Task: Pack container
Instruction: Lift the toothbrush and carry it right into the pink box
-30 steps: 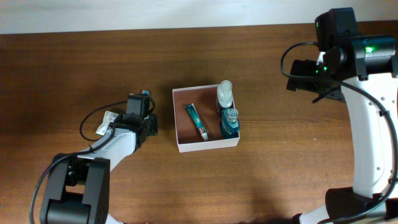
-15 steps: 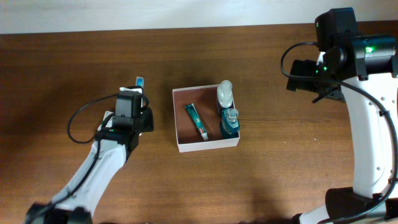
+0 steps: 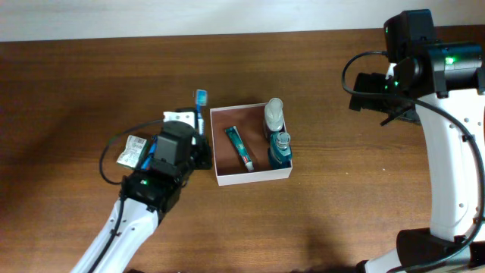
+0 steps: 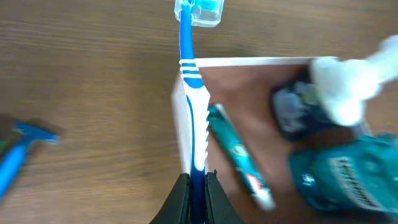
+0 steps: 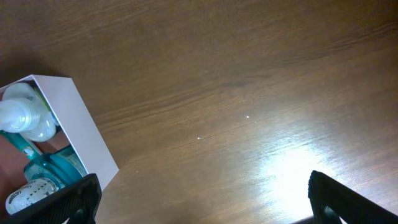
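The container (image 3: 254, 177) is a square white box with a reddish-brown inside, at mid table; it also shows in the left wrist view (image 4: 261, 61) and the right wrist view (image 5: 81, 130). In it lie a toothpaste tube (image 3: 239, 147) (image 4: 239, 155), a teal bottle (image 3: 280, 150) (image 4: 336, 177) and a clear bottle with a white cap (image 3: 273, 114) (image 4: 339, 87). My left gripper (image 3: 198, 142) (image 4: 198, 186) is shut on a blue and white toothbrush (image 3: 201, 106) (image 4: 193, 93), held over the box's left wall. My right gripper (image 3: 373, 85) (image 5: 205, 205) is open and empty, far right of the box.
A small greenish packet (image 3: 135, 149) lies left of my left arm. A small white part of my left gripper shows by the toothbrush. A blue razor (image 4: 18, 155) lies on the wood to the left. Bare wood lies right of the box.
My left gripper has moved right and slightly toward the front with the toothbrush, reaching the box's left wall. The right arm has not moved.
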{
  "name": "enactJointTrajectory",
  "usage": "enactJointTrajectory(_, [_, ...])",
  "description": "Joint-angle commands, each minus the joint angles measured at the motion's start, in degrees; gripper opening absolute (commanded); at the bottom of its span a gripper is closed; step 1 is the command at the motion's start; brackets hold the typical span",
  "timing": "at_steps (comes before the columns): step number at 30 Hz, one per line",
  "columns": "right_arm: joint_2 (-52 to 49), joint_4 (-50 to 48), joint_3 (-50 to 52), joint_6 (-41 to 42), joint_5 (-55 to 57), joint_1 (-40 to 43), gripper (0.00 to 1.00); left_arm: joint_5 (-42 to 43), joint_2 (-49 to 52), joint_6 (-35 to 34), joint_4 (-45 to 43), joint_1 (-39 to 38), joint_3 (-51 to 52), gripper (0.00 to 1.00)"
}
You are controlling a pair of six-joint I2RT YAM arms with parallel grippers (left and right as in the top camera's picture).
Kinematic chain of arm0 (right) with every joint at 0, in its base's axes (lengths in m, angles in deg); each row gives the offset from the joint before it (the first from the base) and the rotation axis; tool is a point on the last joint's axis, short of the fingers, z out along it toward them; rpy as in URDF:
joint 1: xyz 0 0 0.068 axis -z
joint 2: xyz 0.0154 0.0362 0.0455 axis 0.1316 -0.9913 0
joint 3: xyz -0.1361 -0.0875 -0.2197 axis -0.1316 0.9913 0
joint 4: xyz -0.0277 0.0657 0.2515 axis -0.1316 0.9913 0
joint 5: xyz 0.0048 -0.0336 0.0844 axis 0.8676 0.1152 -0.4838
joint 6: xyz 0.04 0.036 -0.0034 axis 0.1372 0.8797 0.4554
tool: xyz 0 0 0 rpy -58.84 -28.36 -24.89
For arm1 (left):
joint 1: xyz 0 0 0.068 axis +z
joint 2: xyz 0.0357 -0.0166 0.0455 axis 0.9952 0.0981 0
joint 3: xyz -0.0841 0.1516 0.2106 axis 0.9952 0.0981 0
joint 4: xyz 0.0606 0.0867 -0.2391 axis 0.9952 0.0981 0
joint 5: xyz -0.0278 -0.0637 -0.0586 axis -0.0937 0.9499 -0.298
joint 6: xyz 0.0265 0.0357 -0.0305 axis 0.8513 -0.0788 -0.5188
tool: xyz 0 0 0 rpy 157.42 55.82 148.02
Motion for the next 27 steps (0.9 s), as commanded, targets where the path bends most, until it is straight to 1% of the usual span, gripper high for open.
enactJointTrajectory(1, [0.07,-0.04,-0.39,0.02,0.94,0.2,0.99,1.01,-0.94,-4.85,-0.15,-2.54,-1.38,0.0])
enactJointTrajectory(8, [0.07,-0.04,-0.39,0.02,0.94,0.2,0.98,1.01,-0.7,-5.68,0.26,-5.66,-3.48,0.01])
enactJointTrajectory(15, [0.07,-0.04,-0.39,0.02,0.94,0.2,0.98,0.52,0.81,-5.66,7.04,-5.92,-11.85,0.01])
enactJointTrajectory(19, [0.07,-0.04,-0.39,0.02,0.94,0.2,0.98,0.59,3.39,-5.7,10.47,-5.95,-15.15,0.01])
enactJointTrajectory(25, [0.07,-0.04,-0.39,0.02,0.94,0.2,0.98,1.95,8.96,-6.36,11.58,-5.95,-15.28,0.0])
enactJointTrajectory(27, [0.07,-0.04,-0.39,0.02,0.94,0.2,0.98,2.93,11.06,-7.76,11.58,-5.95,-15.28,0.0])
